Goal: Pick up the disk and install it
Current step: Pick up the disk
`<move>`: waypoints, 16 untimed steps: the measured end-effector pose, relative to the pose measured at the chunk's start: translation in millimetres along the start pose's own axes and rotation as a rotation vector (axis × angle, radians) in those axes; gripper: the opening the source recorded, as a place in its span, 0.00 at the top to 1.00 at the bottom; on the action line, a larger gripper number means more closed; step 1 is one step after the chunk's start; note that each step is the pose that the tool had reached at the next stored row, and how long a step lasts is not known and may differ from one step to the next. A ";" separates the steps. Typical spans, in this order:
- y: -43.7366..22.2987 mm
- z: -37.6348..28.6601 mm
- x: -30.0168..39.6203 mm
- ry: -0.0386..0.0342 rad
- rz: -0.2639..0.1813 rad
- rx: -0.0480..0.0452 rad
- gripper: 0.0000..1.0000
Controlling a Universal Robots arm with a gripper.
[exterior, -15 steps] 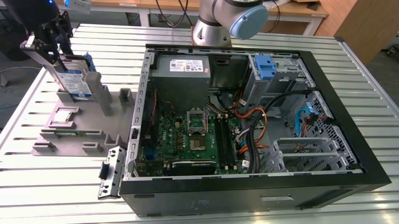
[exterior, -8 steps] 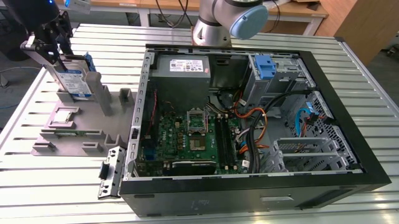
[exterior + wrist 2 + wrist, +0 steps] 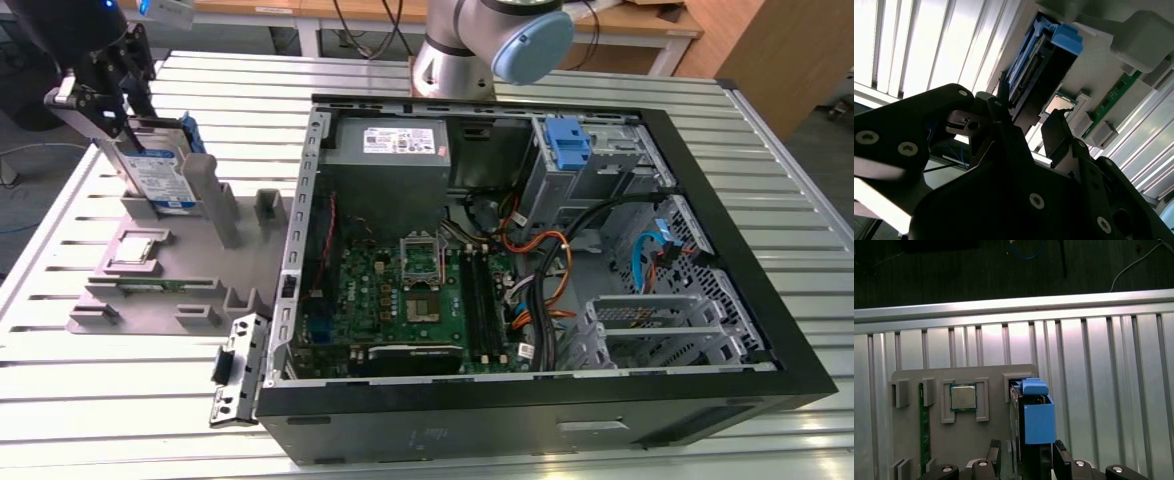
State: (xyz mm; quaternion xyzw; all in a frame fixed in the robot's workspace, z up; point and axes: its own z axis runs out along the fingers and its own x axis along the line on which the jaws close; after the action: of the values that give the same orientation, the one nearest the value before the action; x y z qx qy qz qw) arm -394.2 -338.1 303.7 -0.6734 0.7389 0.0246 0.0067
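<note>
Spread black fingers point(image 3: 995, 446) of the gripper point(image 3: 1026, 447) straddle, not yet clamping, the silver rectangular metal disk point(image 3: 160, 172) in its blue plastic carrier point(image 3: 1039, 422), upright in the grey plastic fixture plate point(image 3: 966, 440), so lifting and installing look undone.

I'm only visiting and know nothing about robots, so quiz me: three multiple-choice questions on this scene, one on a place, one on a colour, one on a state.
1. Where is the disk? A in a drawer; B upright in the grey holder; C hanging in mid-air.
2. What colour is its frame? A red; B blue; C yellow.
3. The computer case is: A open; B closed; C upside down.
Answers: B, it stands in the holder on the exterior view's left; B, blue plastic edges it; A, its circuit board shows.
</note>
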 end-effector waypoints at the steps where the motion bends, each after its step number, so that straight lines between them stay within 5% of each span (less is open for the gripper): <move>1: 0.0 0.0 0.0 0.0000 0.000 0.0000 0.47; 13: 0.0 0.3 0.0 -0.0008 -0.022 -0.0010 0.47; 16: 0.0 0.5 0.0 -0.0211 -0.034 -0.0029 0.47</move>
State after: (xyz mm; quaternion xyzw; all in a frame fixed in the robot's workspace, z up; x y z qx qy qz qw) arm -394.2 -338.1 303.3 -0.6856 0.7271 0.0327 0.0140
